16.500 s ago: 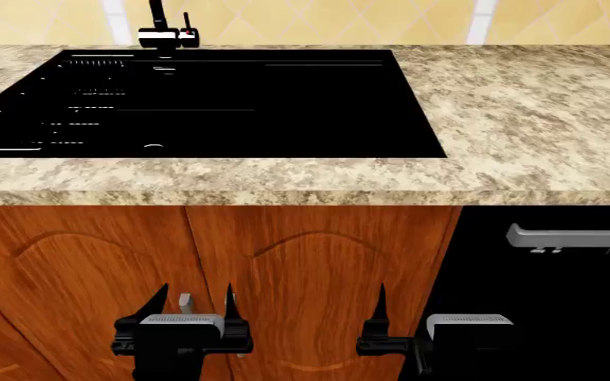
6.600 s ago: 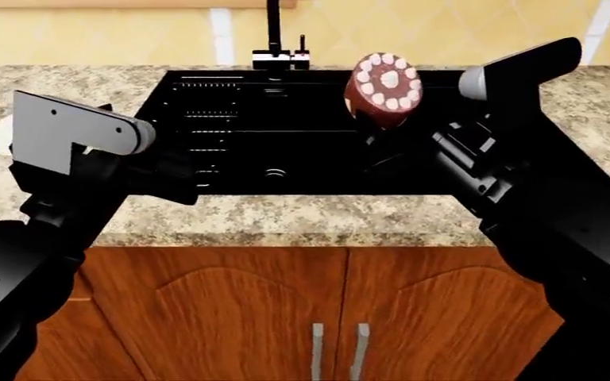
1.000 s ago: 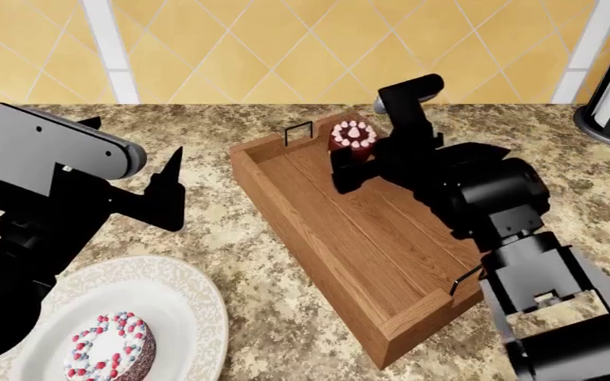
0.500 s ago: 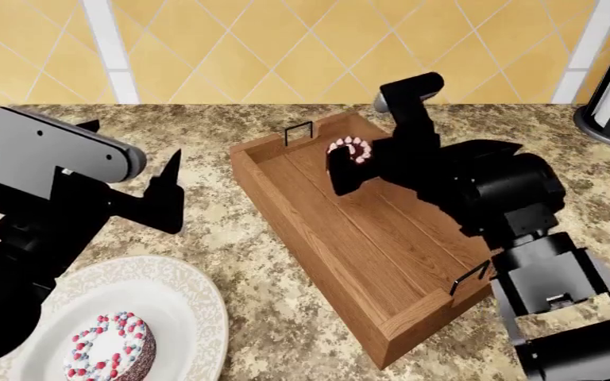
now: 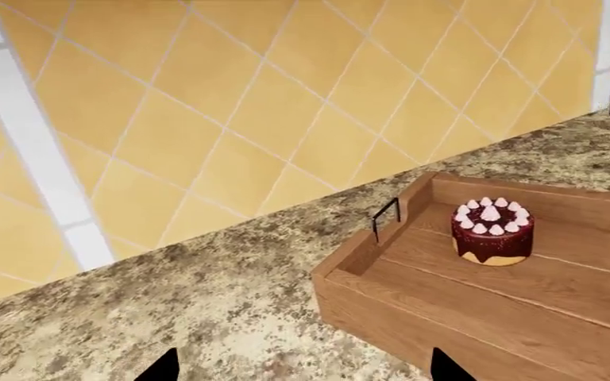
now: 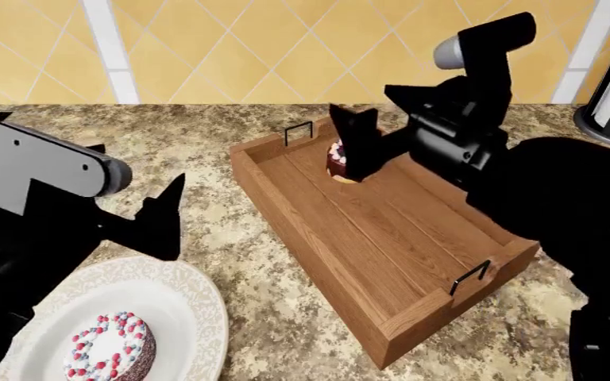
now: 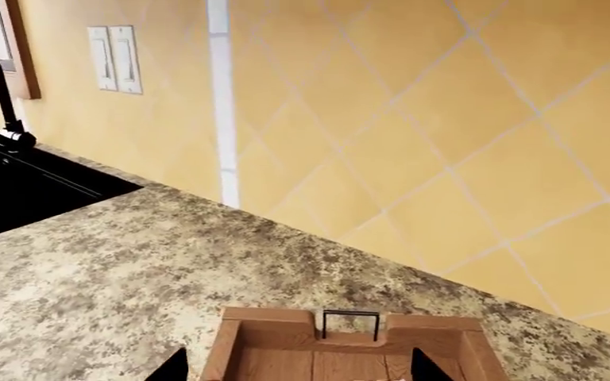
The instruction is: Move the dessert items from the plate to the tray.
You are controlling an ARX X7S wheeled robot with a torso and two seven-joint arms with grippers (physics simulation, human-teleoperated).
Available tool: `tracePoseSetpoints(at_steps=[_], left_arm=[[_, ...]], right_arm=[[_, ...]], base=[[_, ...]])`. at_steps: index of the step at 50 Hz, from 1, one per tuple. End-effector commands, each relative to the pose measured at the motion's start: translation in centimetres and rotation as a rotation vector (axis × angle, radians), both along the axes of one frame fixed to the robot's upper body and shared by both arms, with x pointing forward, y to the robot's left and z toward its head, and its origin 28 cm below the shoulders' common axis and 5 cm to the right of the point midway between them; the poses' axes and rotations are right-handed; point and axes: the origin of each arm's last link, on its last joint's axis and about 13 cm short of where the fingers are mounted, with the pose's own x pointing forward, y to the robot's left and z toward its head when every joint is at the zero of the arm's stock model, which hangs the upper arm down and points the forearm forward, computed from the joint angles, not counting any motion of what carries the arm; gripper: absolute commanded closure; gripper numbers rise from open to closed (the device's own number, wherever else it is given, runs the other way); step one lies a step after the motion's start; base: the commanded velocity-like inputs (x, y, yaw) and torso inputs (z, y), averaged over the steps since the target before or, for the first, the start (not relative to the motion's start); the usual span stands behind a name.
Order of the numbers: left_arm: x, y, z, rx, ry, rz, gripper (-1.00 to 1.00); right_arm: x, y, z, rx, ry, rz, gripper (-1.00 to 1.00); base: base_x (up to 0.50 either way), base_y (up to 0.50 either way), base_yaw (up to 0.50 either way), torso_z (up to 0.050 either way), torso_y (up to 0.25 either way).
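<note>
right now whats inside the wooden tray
One frosted cake stands upright on the tray floor near its far handle end. In the head view the right gripper hides most of it; no other item shows inside.

— What are the arms made of, by the look of them?
— Smooth black links, matte, with rounded edges. Each carries a light grey panel near the wrist: a rounded cap on each arm (image 6: 475, 48).
— And the hands?
— Black too. The left hand (image 6: 162, 214) and right hand (image 6: 353, 147) end in pointed, blade-like fingers.
</note>
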Motion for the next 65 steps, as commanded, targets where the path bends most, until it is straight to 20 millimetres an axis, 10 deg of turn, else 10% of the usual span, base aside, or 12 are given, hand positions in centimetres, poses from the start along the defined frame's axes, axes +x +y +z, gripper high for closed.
tracePoseSetpoints(at_steps=[1, 12, 17, 65], left_arm=[[-5.8, 0.7, 2.0, -0.058, 0.067, -0.066, -1.0], [-8.2, 1.1, 1.3, -0.078, 0.094, -0.041, -1.0], [-14.3, 1.7, -1.8, -0.081, 0.131, 0.054, -1.0], [-14.3, 1.8, -3.7, -0.014, 0.229, 0.078, -1.0]], right_arm=[[-2.7, 0.3, 1.0, 0.021, -0.116, 0.049, -1.0], [-2.5, 0.3, 0.7, 0.04, -0.119, 0.062, -1.0], [-2.6, 0.7, 0.9, 0.074, -0.138, 0.086, -1.0], [-1.0, 1.1, -0.3, 0.114, -0.108, 0.08, -1.0]], base=[[0.0, 0.0, 0.0, 0.0, 0.0], [0.0, 0.0, 0.0, 0.0, 0.0], [0.0, 0.0, 0.0, 0.0, 0.0], [0.0, 0.0, 0.0, 0.0, 0.0]])
